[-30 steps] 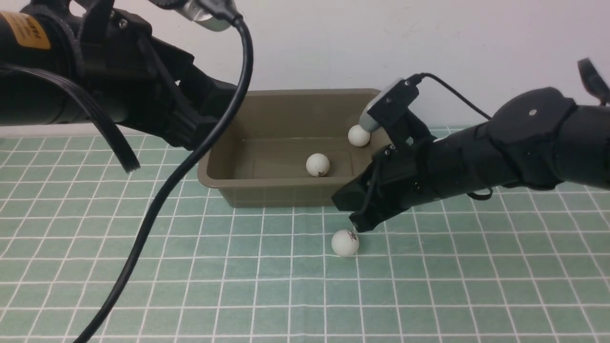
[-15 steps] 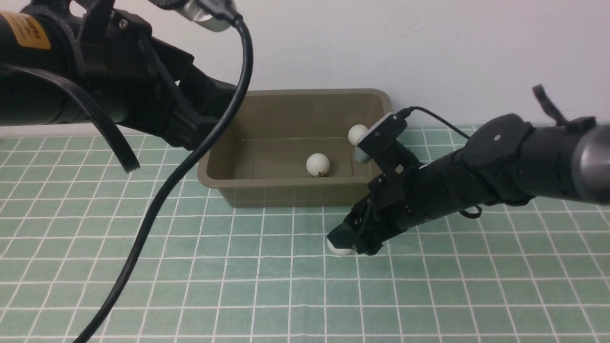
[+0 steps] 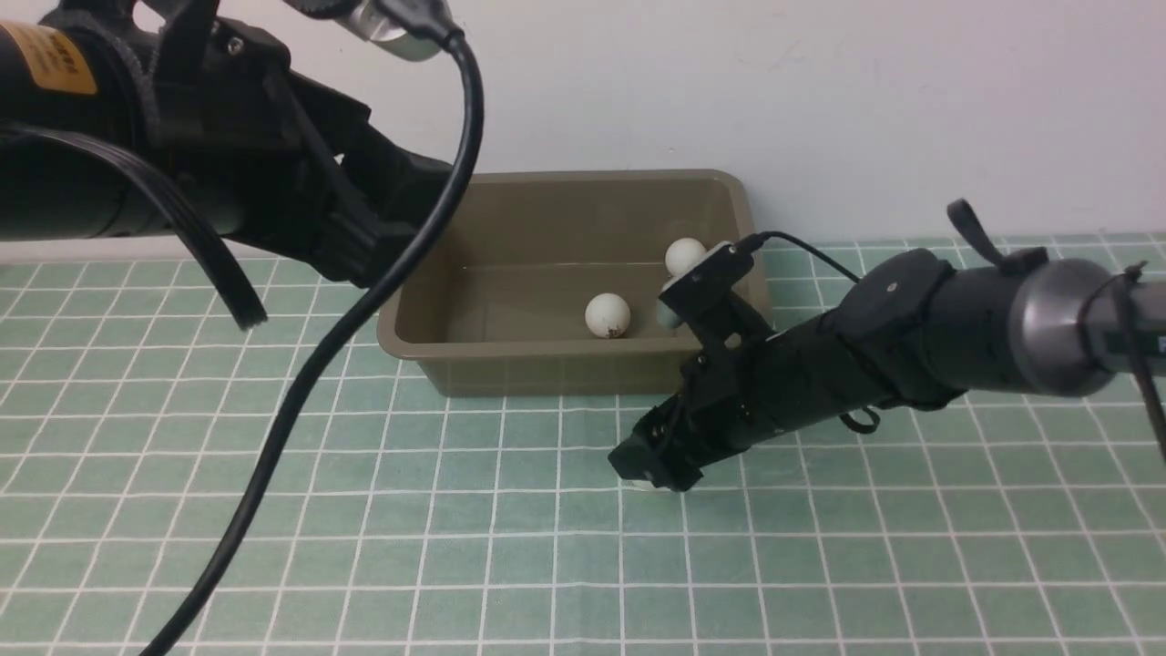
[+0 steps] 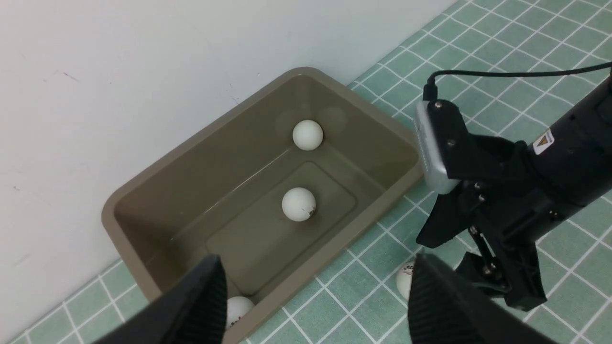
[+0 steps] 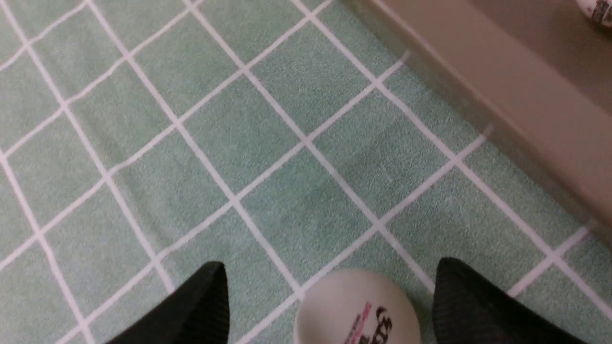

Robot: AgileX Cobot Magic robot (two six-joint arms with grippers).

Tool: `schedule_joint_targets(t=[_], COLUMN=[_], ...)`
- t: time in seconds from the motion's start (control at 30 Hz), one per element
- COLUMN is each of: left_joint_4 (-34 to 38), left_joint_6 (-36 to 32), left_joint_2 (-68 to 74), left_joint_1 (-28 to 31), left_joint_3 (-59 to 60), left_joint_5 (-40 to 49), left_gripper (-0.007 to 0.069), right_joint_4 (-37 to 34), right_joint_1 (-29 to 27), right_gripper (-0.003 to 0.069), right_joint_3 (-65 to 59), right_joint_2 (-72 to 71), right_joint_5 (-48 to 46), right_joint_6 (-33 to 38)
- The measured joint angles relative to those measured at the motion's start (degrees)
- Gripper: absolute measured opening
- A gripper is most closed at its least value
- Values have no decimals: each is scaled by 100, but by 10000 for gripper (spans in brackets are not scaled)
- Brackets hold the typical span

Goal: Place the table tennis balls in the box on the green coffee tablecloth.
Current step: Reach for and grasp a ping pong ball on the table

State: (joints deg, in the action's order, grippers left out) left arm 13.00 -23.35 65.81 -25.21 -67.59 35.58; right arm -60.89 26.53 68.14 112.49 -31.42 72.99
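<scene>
The olive-brown box [image 3: 414, 339] stands on the green coffee tablecloth [image 3: 455, 547] against the wall. Two table tennis balls [image 3: 608, 315] [image 3: 683, 256] show inside it in the front view; the left wrist view shows a third ball [image 4: 237, 309] in a near corner. Another ball [image 5: 356, 310], with a printed logo, lies on the cloth in front of the box. My right gripper [image 5: 331, 265] is down at the cloth, open, one finger on each side of that ball with gaps both sides. My left gripper [image 4: 315, 260] hovers open and empty above the box.
A white wall rises directly behind the box. The left arm's black cable [image 3: 301, 392] hangs down across the left of the cloth. The right arm [image 3: 911, 337] reaches in low from the right, close to the box's front right corner.
My right arm has dropped from just above the loose ball to the cloth, and its fingers now straddle the ball, hiding it from the front. The left arm has stayed still.
</scene>
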Motion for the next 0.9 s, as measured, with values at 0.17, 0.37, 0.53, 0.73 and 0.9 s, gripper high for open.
schedule_joint_targets(t=[0.17,0.37,0.53,0.73,0.9], left_joint_4=[-5,0,0,0,-4], left_joint_6=[0,0,0,0,0], left_joint_2=[0,0,0,0,0], left_joint_1=[0,0,0,0,0], left_joint_3=[0,0,0,0,0], left_joint_5=[12,12,12,12,12], left_gripper=[459,459,459,459,459], right_joint_4=[152,650,1016,1093,1099], right_joint_1=[0,0,0,0,0], right_gripper=[514,514,513,461,314], right_joint_3=[237,237,237,237,237], right_joint_2=[247,275,275,275,275], right_joint_5=[-77,-77,-71,-11,46], right_joint_6=[-147,-452,-731,-759,-758])
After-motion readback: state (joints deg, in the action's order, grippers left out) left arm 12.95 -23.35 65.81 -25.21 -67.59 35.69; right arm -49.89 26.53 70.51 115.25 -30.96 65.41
